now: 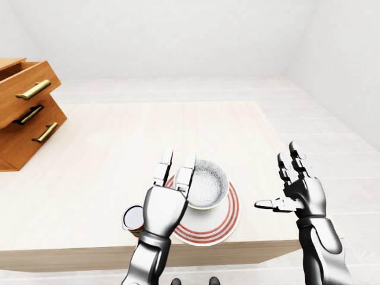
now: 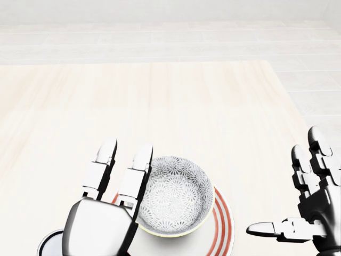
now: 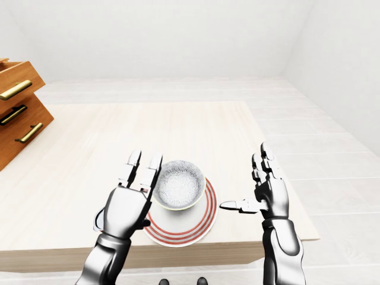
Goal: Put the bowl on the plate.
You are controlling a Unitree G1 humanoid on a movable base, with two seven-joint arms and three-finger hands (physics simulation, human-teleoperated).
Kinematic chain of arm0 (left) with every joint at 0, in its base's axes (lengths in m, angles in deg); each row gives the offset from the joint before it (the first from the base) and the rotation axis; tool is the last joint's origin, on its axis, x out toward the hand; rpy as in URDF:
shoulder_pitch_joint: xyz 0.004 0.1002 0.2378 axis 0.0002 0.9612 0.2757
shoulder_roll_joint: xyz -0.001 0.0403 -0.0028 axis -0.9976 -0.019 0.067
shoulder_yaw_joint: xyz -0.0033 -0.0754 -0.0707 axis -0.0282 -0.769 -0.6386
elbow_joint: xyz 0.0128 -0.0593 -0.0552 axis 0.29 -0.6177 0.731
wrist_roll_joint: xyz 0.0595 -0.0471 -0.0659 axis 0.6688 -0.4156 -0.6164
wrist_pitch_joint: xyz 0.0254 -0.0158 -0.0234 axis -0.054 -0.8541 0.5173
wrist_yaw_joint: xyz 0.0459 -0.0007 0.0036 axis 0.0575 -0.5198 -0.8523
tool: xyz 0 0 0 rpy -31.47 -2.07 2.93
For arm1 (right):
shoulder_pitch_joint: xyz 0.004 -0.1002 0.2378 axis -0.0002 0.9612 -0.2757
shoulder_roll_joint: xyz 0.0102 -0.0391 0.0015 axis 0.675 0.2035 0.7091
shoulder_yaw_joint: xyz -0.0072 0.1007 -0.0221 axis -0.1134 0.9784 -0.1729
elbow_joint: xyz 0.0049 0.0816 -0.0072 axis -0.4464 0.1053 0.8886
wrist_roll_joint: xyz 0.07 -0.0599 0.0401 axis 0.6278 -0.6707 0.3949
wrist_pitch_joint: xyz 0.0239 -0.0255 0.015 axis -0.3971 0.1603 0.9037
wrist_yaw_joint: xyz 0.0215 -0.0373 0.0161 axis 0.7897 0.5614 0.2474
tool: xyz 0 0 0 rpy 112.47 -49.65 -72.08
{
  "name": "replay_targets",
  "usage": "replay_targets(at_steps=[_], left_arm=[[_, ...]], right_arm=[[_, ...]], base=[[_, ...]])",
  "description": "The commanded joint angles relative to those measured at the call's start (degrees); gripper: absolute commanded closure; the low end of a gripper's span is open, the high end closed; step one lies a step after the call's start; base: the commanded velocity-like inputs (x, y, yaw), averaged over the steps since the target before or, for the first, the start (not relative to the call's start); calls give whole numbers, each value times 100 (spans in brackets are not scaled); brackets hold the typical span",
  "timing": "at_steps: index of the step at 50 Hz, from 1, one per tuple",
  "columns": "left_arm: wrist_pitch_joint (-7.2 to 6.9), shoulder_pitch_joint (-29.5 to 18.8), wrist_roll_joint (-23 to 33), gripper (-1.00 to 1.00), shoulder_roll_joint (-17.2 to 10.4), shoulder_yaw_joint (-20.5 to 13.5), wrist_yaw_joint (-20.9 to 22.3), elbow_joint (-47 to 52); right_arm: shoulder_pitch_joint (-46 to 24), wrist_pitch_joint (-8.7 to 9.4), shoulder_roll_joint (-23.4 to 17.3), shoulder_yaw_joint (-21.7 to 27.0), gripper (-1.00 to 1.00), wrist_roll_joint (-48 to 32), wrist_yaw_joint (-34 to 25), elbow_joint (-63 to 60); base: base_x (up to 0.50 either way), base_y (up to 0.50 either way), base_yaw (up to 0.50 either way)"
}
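A grey patterned bowl with a pale rim rests upright on a white plate ringed in red, near the table's bottom edge. My left hand is open, its fingers stretched flat just left of the bowl's rim and holding nothing. My right hand hovers open to the right of the plate, fingers spread upward and thumb pointing left, apart from the plate. The eye views show the same layout, with the bowl sitting inside the plate's red rings.
A can with a white lid stands left of the plate, partly behind my left hand. A wooden drawer unit sits at the table's far left. The table edge runs just below the plate.
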Motion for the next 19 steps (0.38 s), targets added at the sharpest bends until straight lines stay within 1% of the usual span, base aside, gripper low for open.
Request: replay_targets(at_steps=[1,7,19], left_arm=[[68,-3,-63,-100,52,-155,117,109],[107,18,-60,-100,35,-204,109,143],[143,-75,-151,-100,92,-423,348,325]], right_arm=[[32,0,13,-22,-100,-15,6,-56],[51,0,8,16,-100,15,6,-158],[93,0,31,36,-100,-2,-5,-331]], base=[[0,0,0],[0,0,0],[0,0,0]])
